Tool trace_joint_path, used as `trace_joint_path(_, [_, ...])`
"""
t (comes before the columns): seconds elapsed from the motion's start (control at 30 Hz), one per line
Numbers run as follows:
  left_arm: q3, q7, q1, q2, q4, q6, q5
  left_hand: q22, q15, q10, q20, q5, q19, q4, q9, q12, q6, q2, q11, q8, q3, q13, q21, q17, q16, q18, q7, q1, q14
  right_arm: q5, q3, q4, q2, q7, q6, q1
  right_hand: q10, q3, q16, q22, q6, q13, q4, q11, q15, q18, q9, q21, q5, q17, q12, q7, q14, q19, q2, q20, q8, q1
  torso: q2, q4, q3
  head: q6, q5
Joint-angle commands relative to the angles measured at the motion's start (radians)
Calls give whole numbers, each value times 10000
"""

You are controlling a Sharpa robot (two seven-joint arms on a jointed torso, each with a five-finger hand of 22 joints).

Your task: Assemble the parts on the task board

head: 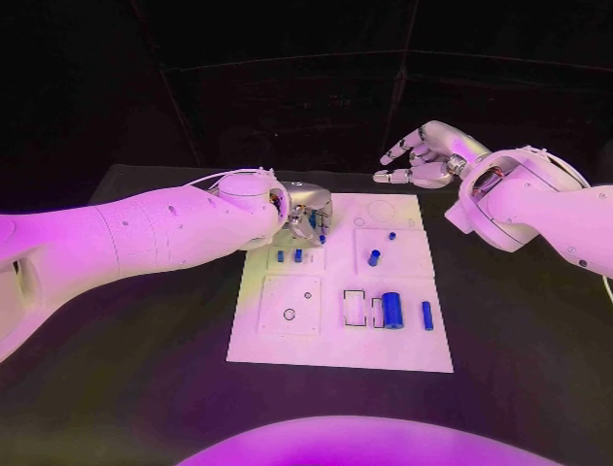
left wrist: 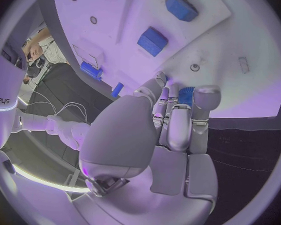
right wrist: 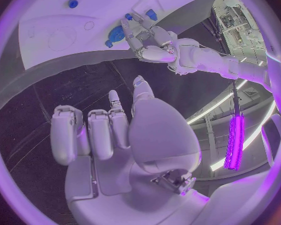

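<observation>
The task board [head: 343, 282] lies mid-table with most blue parts still loose: two blue cylinders [head: 391, 310] side by side near its right edge, a shorter blue peg [head: 373, 257] in the middle, small pieces further left. The left hand [head: 303, 216] is down over the board's far-left corner, fingers closed around a blue part [left wrist: 186, 94]. The right hand [head: 421, 155] hovers beyond the far edge, empty, fingers apart. Assembly looks barely begun.

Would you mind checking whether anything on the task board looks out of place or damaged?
Nothing stands out. The task board lies flat and looks intact, its blue parts on it. The left hand is over its far corner, and the right hand hovers beyond it.
</observation>
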Motion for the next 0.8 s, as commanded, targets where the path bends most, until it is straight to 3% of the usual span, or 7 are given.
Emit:
trace_joint_path(0.03, [5, -70, -10, 26, -31, 296, -185, 21, -32, 81, -40, 11, 17, 3, -18, -62, 116, 105, -1, -67, 87, -23, 74, -27, 35, -65, -1, 27, 57, 7, 6, 8, 14, 96, 21, 19, 5, -35, -33, 742, -46, 1051, 28, -48, -52, 85, -14, -57, 43, 586, -21, -4, 618, -53, 86, -21, 42, 45, -1, 9, 5, -14, -9])
trace_joint_path(0.8, [4, 104, -112, 102, -82, 483, -191, 175, -50, 209, -52, 9, 25, 9, -87, -183, 193, -36, -23, -136, 149, -69, 204, -106, 40, -86, -33, -163, 49, 7, 6, -16, 56, 120, -21, 19, 7, -40, -33, 744, -46, 1053, 34, -48, -52, 84, -13, -56, 55, 586, -19, -4, 618, -52, 93, -21, 43, 51, -4, 13, 3, -41, 6])
